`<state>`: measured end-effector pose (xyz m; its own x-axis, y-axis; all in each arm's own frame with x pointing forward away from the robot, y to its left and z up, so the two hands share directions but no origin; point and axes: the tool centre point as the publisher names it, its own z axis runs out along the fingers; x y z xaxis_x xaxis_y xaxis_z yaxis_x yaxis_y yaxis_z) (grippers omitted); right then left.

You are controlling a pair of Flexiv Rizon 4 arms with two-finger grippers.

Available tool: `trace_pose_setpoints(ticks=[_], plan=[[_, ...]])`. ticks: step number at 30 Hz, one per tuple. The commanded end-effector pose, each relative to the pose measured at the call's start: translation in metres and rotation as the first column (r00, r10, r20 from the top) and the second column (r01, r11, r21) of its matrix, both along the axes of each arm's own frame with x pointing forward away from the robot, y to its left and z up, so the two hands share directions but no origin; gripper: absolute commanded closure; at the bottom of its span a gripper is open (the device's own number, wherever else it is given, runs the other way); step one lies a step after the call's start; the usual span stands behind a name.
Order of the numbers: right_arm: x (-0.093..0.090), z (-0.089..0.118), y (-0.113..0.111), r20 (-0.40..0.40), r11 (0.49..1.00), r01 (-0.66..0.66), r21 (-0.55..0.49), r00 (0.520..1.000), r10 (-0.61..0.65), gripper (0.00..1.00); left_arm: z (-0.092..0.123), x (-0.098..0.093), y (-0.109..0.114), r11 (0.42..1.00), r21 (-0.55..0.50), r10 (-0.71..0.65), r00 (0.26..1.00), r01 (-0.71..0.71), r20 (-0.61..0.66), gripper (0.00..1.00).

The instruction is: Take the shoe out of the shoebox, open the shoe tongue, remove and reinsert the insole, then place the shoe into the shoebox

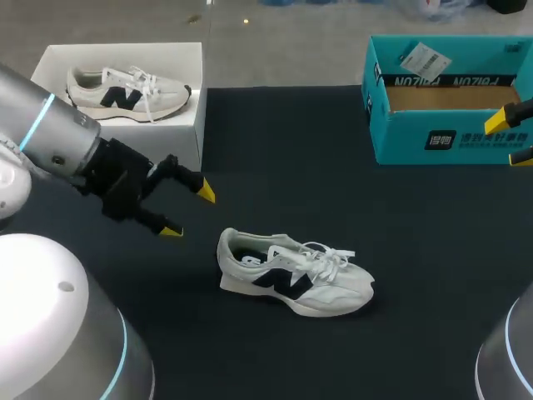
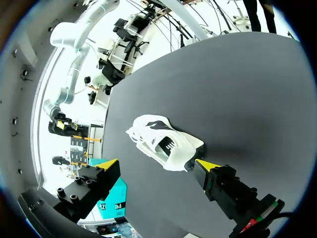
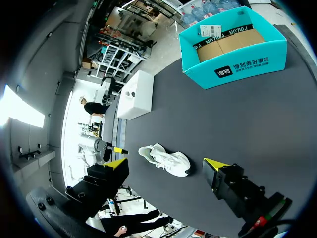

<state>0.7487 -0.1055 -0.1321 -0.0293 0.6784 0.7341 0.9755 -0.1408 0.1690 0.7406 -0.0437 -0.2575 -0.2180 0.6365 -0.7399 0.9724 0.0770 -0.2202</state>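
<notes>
Left pincer (image 1: 187,212) and right pincer (image 1: 510,139) both gape, empty.
White shoe (image 1: 291,275) sits sole-down at the middle of the desk (image 1: 275,150), near the left pincer; teal shoebox (image 1: 450,137) at its far right corner.

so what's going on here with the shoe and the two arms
A white sneaker stands on the black table, outside both boxes. The left gripper hovers open beside its heel without touching it. The right gripper is open, over by the teal shoebox, which looks empty. A second sneaker sits in the white box. Neither gripper holds anything.
</notes>
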Motion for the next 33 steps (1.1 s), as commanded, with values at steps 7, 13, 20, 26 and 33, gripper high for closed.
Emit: trace_pose_setpoints(ticks=[7, 13, 20, 26, 33], plan=[[0.000, 0.000, 0.000, -0.002, 1.000, 0.001, -0.002, 1.000, -0.001, 0.00, 0.001, 0.016, 0.004, 0.995, -0.103, -0.048, 0.950, 0.016, -0.310, 0.00], [0.000, 0.000, 0.000, -0.002, 1.000, 0.001, -0.002, 1.000, -0.001, 0.00, 0.001, 0.016, 0.004, 0.995, -0.103, -0.048, 0.950, 0.016, -0.310, 0.00], [0.000, 0.000, 0.000, -0.002, 1.000, 0.001, -0.002, 1.000, -0.001, 0.00, -0.049, 0.002, 0.003, 0.990, -0.109, -0.034, 0.587, -0.092, -0.809, 0.00], [0.000, 0.000, 0.000, -0.002, 1.000, 0.001, -0.002, 1.000, -0.001, 0.00, -0.049, -0.002, 0.008, 0.990, -0.098, -0.020, 0.579, -0.104, -0.815, 0.00], [0.000, 0.000, 0.000, -0.002, 1.000, 0.001, -0.002, 1.000, -0.001, 0.00, -0.049, -0.002, 0.008, 0.990, -0.098, -0.020, 0.579, -0.104, -0.815, 0.00]])
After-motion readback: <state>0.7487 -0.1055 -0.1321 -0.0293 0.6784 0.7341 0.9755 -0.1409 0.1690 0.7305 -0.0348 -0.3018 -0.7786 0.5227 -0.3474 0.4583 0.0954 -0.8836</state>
